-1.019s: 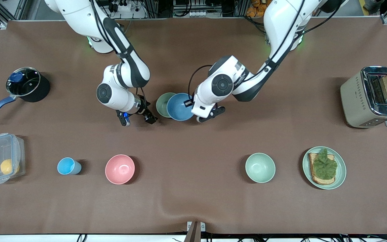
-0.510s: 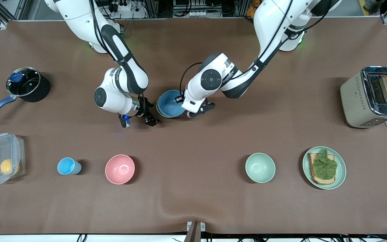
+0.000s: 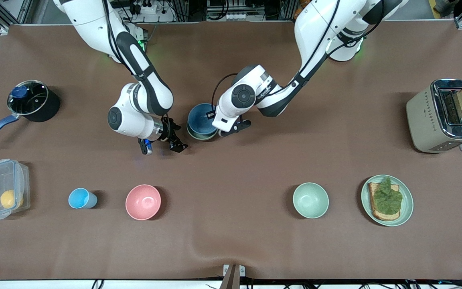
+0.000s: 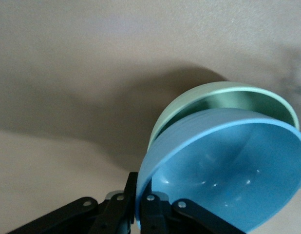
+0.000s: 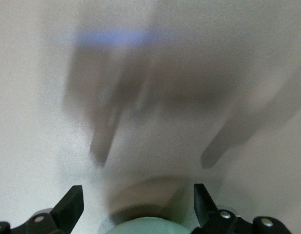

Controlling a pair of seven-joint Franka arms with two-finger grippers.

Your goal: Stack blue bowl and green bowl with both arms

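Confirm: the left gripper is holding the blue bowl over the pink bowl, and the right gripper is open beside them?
Not quite. The left gripper holds the blue bowl over the green bowl, as the left wrist view shows. The right gripper is open beside them.

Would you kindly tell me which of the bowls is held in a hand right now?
The blue bowl, gripped at its rim by the left hand over the green bowl.
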